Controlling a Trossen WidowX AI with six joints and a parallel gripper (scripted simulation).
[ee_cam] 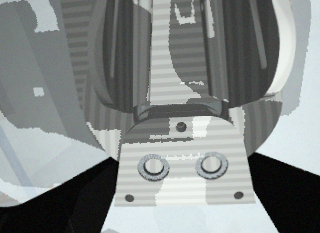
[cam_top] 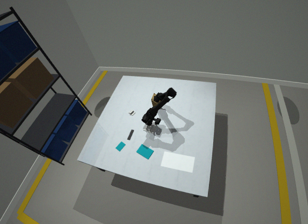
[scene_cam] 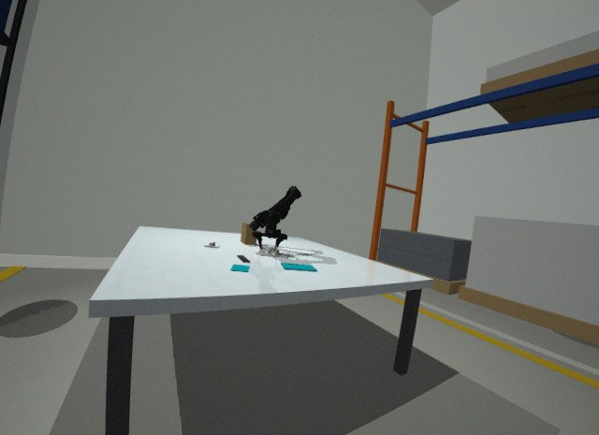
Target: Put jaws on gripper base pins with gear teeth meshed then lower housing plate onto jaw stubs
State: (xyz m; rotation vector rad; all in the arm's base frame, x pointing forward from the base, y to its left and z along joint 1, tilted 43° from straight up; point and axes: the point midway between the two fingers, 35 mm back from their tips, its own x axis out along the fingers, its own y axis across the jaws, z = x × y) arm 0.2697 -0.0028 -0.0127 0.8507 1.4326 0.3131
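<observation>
The pale, ribbed housing plate (ee_cam: pixel 182 185) lies across the near end of the assembly, with two round stubs (ee_cam: pixel 153 165) (ee_cam: pixel 212 164) showing through ringed holes. It looks flat; any small tilt or gap below it cannot be told. Beyond it, two long dark curved parts (ee_cam: pixel 120 48) (ee_cam: pixel 250 48), apparently the jaws, lie side by side. The gear teeth and base pins are hidden. My gripper (cam_top: pixel 152 125) (scene_cam: pixel 269 248) (ee_cam: pixel 179 158) is open and low over the assembly, its black fingers close beside the plate's left and right edges. Any contact with the edges cannot be told.
On the table (cam_top: pixel 196 99) (scene_cam: pixel 159 281) lie a small white bracket-like part (cam_top: pixel 131 113) (scene_cam: pixel 211 245), a dark bar (cam_top: pixel 130 135) (scene_cam: pixel 243 258), a small teal pad (cam_top: pixel 120 146) (scene_cam: pixel 240 268) and a larger one (cam_top: pixel 145 151) (scene_cam: pixel 299 267). A tan block (cam_top: pixel 154 99) (scene_cam: pixel 247 233) stands by the arm.
</observation>
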